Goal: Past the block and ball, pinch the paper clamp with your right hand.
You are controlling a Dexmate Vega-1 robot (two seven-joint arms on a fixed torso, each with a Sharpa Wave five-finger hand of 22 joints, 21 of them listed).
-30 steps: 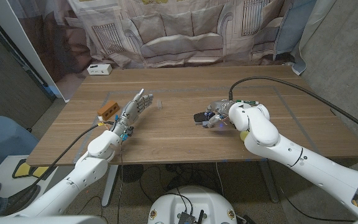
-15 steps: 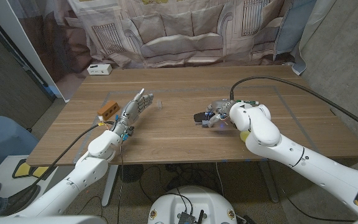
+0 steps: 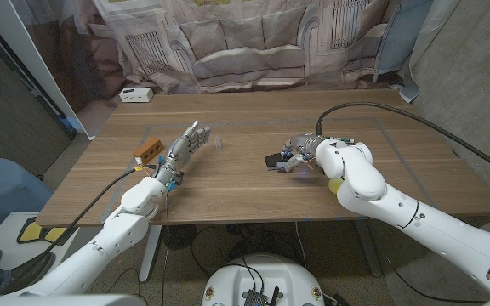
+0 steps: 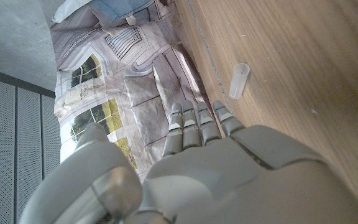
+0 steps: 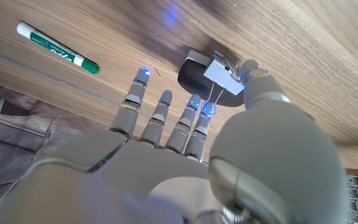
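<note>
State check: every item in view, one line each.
Paper clamp: on the table, right hand's thumb on its handle.
Right hand: fingers extended over the clamp.
Left hand: open, holding nothing.
Marker: capped, lying flat.
Clear tube: lying on its side.

Right hand (image 3: 300, 151) edged slightly away from robot — fingers closer over paper clamp (image 3: 276, 160).

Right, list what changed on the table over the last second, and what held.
Almost nothing moved. The right hand stays at the grey paper clamp, its fingers on the clamp's wire handles; its arm shifted only slightly. The left hand is still held open near the orange block, holding nothing. The block, the small clear tube and the marker lie as they were.
</note>
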